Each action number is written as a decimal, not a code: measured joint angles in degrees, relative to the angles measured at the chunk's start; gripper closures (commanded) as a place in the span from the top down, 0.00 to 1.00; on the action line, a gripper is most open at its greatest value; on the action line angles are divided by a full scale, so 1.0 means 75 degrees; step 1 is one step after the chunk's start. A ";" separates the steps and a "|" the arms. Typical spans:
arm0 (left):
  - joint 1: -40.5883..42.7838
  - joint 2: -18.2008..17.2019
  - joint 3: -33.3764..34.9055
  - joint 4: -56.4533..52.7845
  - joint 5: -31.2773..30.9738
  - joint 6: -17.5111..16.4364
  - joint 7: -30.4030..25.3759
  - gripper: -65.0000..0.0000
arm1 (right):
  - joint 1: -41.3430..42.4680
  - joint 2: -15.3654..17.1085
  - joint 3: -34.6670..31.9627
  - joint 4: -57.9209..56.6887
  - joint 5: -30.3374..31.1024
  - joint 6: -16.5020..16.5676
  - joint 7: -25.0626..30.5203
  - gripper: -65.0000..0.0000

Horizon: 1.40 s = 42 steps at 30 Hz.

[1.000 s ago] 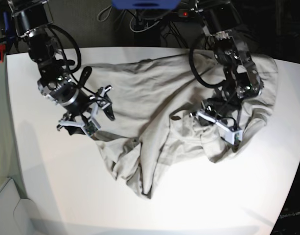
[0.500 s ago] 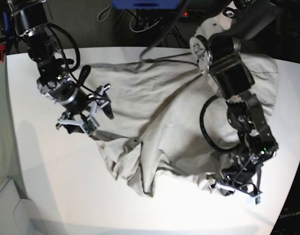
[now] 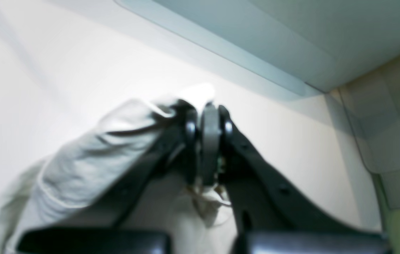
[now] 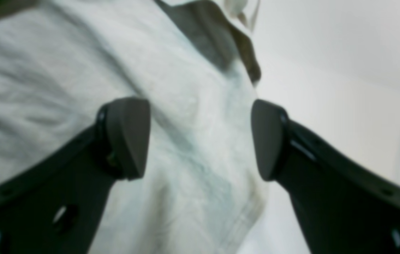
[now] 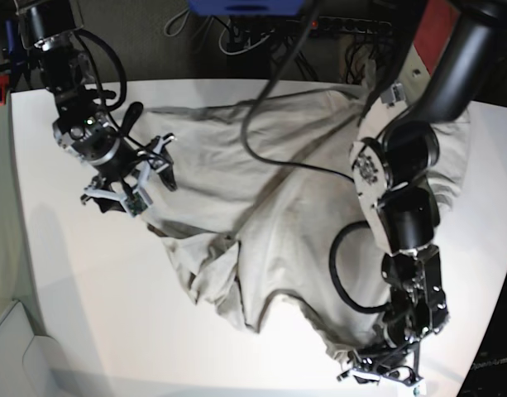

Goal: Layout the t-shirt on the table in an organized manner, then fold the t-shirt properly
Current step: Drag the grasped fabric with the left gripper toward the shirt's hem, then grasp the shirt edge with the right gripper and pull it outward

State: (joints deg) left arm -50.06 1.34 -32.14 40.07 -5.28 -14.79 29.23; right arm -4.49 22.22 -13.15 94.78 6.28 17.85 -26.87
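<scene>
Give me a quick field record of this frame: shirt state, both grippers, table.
shirt: t-shirt spread but rumpled, folds bunched at its near left part
left gripper: left gripper shut on a pinch of t-shirt cloth, near the table's front edge
right gripper: right gripper open, fingers apart over the t-shirt's edge
table: table white, t-shirt lies on it
fold: not begun

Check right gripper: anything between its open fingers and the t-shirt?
Nothing visible. The right gripper hangs open directly over the t-shirt, with only cloth and bare table beneath. The left gripper is already shut on a t-shirt edge.
</scene>
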 measured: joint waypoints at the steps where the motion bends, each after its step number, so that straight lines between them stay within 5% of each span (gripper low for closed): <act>1: -0.0076 -0.0079 0.0111 -0.0332 -0.0006 0.0000 -0.0087 0.06 | -0.0055 0.0000 0.0058 0.0006 0.0003 0.0003 -0.0006 0.69; 5: -0.0090 -0.0315 0.0901 -0.0851 -0.0012 0.0000 -0.0137 0.37 | -0.0283 -0.0006 0.0408 0.0297 0.0000 0.0003 -0.0052 0.69; 11: -0.0052 -0.0446 0.1209 -0.0831 -0.0114 -0.0003 -0.0137 1.00 | -0.0525 -0.0003 0.0682 0.0796 -0.0003 0.0006 -0.0055 0.69; 19: 0.1603 -0.0938 0.1169 0.2011 -0.0076 -0.0006 0.1518 1.00 | -0.0933 -0.0032 0.1058 0.1064 -0.0015 0.0003 -0.0096 0.69; 28: 0.4036 -0.0851 0.1192 0.3474 -0.0026 -0.0012 0.1816 1.00 | -0.0848 -0.0131 0.1078 0.1067 0.0000 0.0003 -0.0064 0.70; 33: 0.3940 -0.0857 0.1204 0.2544 -0.0082 -0.0009 0.0705 1.00 | -0.0405 -0.0458 0.1078 0.1029 0.0003 0.0000 -0.0166 0.70; 36: 0.4065 -0.0944 0.1274 0.1886 -0.0157 -0.0070 -0.0096 1.00 | -0.0154 -0.0510 0.1055 0.1020 -0.0055 0.0009 -0.0953 0.70; 42: 0.3984 -0.1472 0.1207 0.1539 -0.0073 -0.0119 -0.0210 1.00 | 0.0539 -0.0583 0.0766 0.0761 -0.0003 0.0000 -0.1154 0.70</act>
State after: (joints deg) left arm -20.18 -9.69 -23.09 51.62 -5.82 -15.68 27.66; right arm -0.45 17.85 -7.40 100.49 6.26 17.85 -35.53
